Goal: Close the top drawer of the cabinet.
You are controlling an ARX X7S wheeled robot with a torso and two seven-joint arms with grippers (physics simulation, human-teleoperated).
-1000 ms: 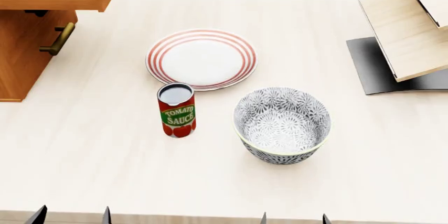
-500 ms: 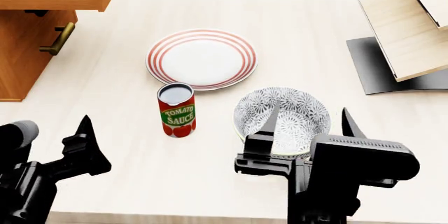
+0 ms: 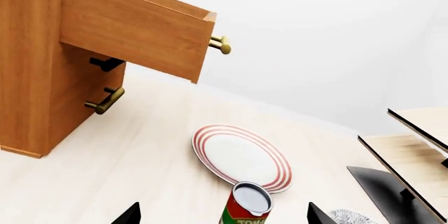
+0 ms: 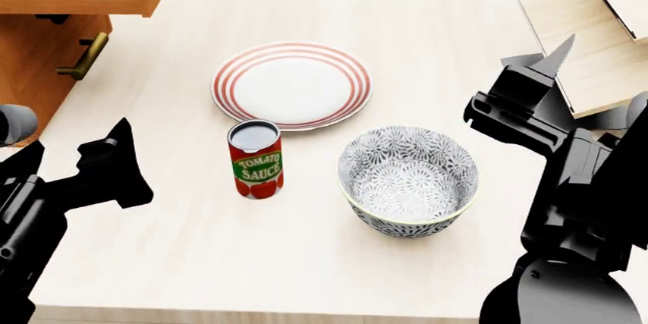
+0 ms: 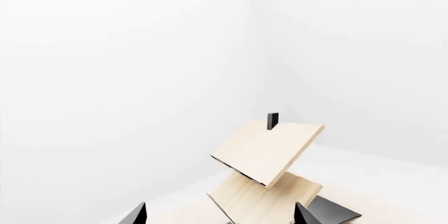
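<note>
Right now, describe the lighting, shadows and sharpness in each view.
Head view: flat, even light, everything sharp, only a faint shadow beside the tomato sauce can. Left wrist view: the open top drawer darkens the cabinet front below it; no blur. Right wrist view: mostly washed-out white walls; the slanted shelf unit stays crisp.
</note>
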